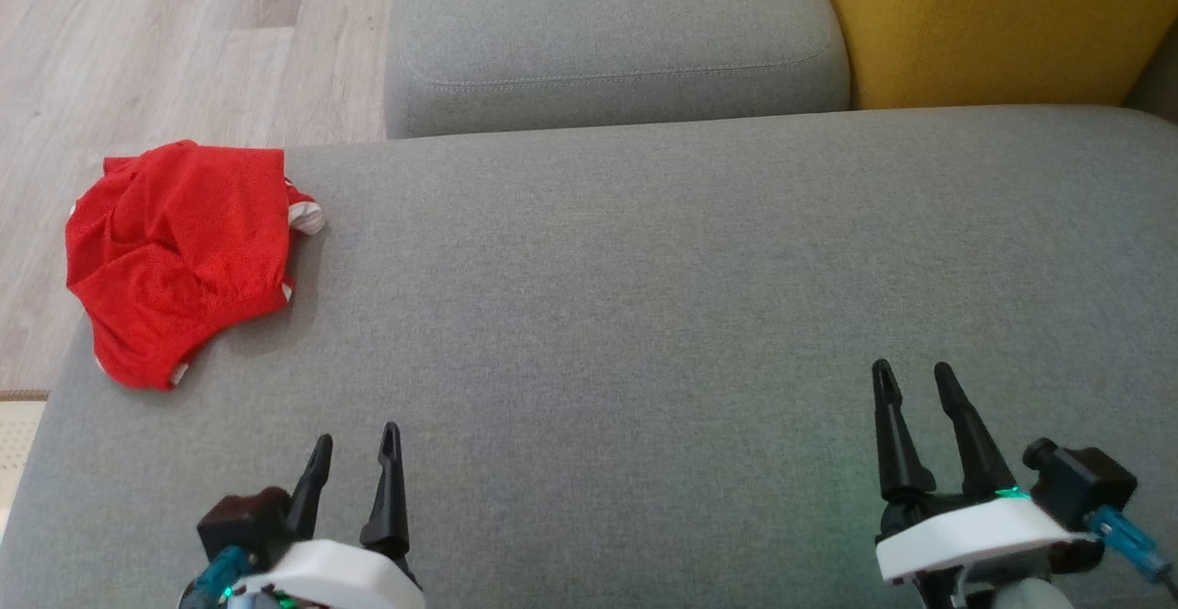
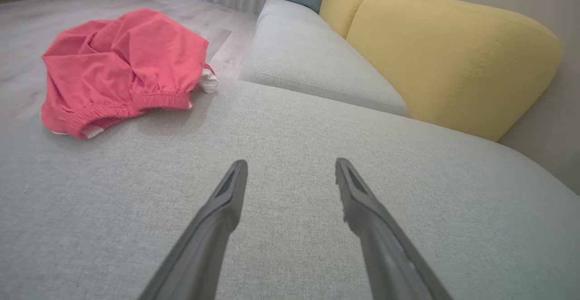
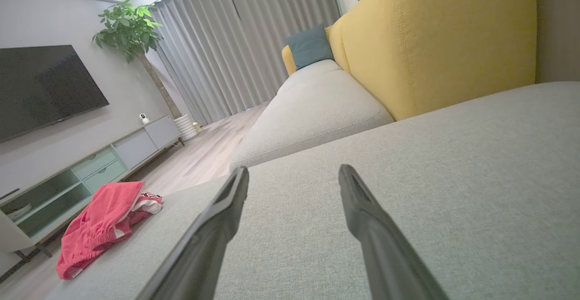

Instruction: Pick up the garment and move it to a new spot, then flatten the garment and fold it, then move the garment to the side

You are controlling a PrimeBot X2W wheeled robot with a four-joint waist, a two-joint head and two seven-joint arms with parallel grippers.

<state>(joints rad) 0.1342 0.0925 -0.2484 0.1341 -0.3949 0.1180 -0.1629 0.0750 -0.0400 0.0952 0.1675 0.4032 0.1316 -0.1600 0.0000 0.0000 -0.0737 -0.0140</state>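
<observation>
A crumpled red garment (image 1: 179,255) with white trim lies bunched at the far left corner of the grey sofa cushion (image 1: 644,296), partly over its edge. The left wrist view shows the garment (image 2: 122,71) at upper left, its elastic hems facing me. In the right wrist view the garment (image 3: 106,225) sits far off at lower left. My left gripper (image 1: 356,443) is open above the cushion near the front, below and right of the garment. My right gripper (image 1: 916,372) is open at the lower right, nothing between its fingers.
A second grey seat cushion (image 1: 612,34) and a yellow backrest (image 1: 989,20) lie beyond. Wooden floor (image 1: 166,48) runs past the sofa's left edge. A TV stand (image 3: 86,168), a potted plant (image 3: 129,28) and curtains (image 3: 235,46) stand further off.
</observation>
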